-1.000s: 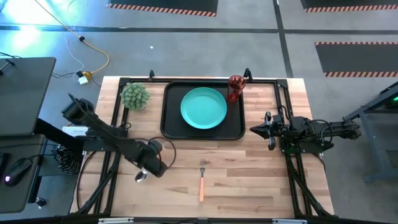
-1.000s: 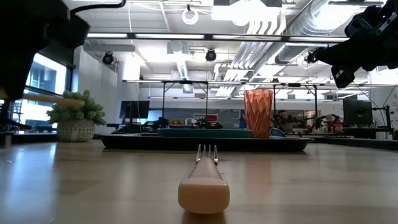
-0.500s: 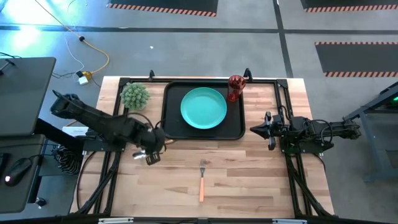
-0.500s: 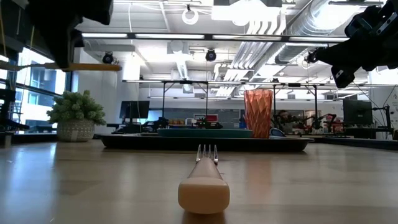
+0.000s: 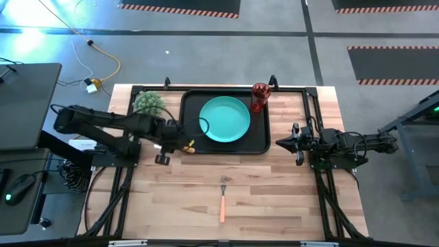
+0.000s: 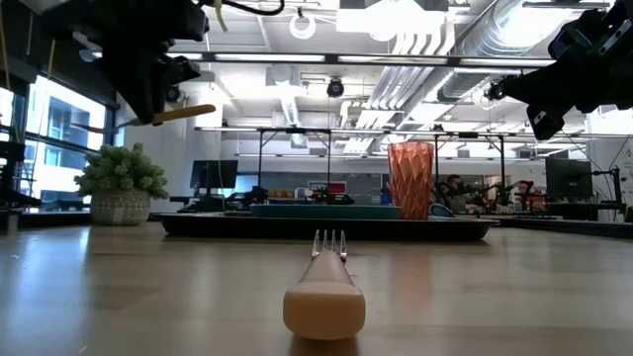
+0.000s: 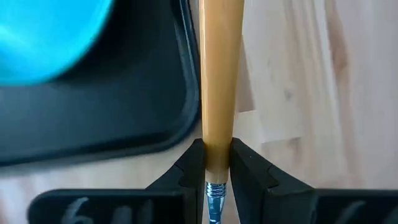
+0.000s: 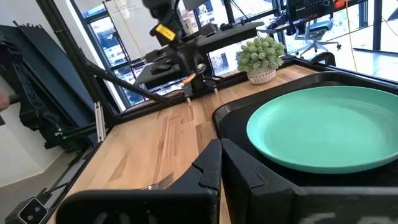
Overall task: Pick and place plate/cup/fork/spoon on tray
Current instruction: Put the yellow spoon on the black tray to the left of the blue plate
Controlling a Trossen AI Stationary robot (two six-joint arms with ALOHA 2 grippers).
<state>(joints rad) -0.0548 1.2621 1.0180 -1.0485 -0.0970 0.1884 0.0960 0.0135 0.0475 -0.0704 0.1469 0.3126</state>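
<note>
Left gripper [image 7: 216,167]: raised above the counter [image 5: 274,199], at the tray's near-left corner. Its fingers [image 7: 188,171] are pinching the spoon [image 7: 219,81] from both sides, low on the orange-tan handle, just above the metal neck. The handle runs straight out past the fingertips over the tray's rim; the bowl end lies back behind the fingers, out of sight in the wrist view. In the low view the spoon is held roughly level in the air.

Right gripper [image 5: 298,145]: off to the right of the tray, well above the counter; fingers [image 8: 211,168] pressed together, holding nothing.

Tray [image 5: 188,140]: black, at the far middle of the counter.

Plate [image 5: 224,119]: turquoise, flat in the tray's middle.

Cup [image 5: 260,96]: dark red, upright at the tray's far-right corner.

Fork [image 5: 222,199]: flat on the counter, near of the tray, tines pointing toward it.

Potted plant [image 5: 148,103]: just left of the tray.
</note>
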